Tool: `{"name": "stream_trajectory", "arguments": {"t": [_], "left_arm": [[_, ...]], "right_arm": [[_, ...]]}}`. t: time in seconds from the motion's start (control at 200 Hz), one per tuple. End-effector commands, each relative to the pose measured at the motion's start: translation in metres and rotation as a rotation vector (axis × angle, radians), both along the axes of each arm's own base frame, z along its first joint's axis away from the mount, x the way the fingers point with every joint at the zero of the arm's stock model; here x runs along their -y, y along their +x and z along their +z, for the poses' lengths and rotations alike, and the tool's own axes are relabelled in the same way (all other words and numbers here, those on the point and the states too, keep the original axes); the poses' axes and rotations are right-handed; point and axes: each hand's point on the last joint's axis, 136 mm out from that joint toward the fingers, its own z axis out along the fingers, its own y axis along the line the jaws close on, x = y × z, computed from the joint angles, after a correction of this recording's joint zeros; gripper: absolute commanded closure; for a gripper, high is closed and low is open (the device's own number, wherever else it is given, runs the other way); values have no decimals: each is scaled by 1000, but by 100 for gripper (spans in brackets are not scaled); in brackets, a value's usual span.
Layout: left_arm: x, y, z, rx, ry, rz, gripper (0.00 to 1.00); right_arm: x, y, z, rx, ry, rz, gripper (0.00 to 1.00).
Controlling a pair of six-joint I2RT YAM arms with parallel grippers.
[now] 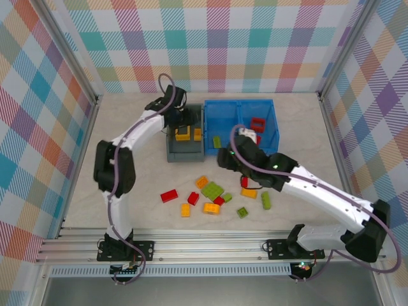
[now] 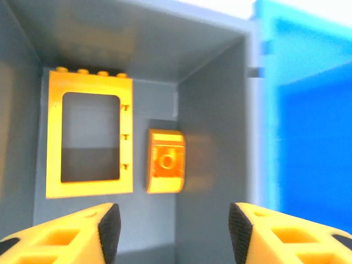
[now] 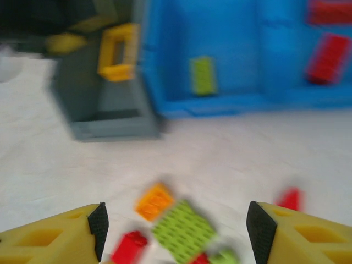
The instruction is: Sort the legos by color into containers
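Left wrist view: the yellow frame (image 2: 55, 137) lies flat on the smooth floor of the grey bin (image 2: 214, 137), with its long axis running away from the camera and its studs toward the far wall. A small orange brick (image 2: 165, 161) sits just beside it. The left gripper (image 2: 175, 234) hangs above, jaws wide apart and empty. The right gripper (image 3: 179, 231) — open wider, holding nothing — hovers over loose bricks on the table (image 3: 231, 159), among them a studded lime plate (image 3: 183, 230). In the blue bin (image 3: 236, 104), a green brick (image 3: 203, 75) lies lengthwise in the left compartment — red bricks (image 3: 327, 58) in the right.
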Motion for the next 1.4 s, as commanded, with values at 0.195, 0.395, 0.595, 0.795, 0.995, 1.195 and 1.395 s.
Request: {"name": "stream_trajectory", "arguments": {"t": [0.195, 0.395, 0.595, 0.795, 0.995, 1.195, 1.395], "left_arm": [[85, -189, 65, 187, -172, -173, 33], [118, -299, 54, 298, -222, -243, 30], [143, -358, 31, 296, -220, -352, 27], [151, -369, 27, 291, -218, -375, 26], [146, -365, 36, 311, -210, -362, 27], [113, -350, 68, 383, -145, -274, 25], [54, -322, 119, 465, -31, -114, 23]], "right_arm": [[107, -98, -127, -600, -153, -161, 25], [104, -98, -162, -707, -170, -125, 28], [110, -91, -185, -744, -218, -153, 37], [120, -82, -193, -745, -274, -173, 45], [125, -78, -201, -745, -308, -182, 66], [125, -61, -157, -557, -300, -171, 82], [56, -12, -72, -348, -147, 17, 84]]}}
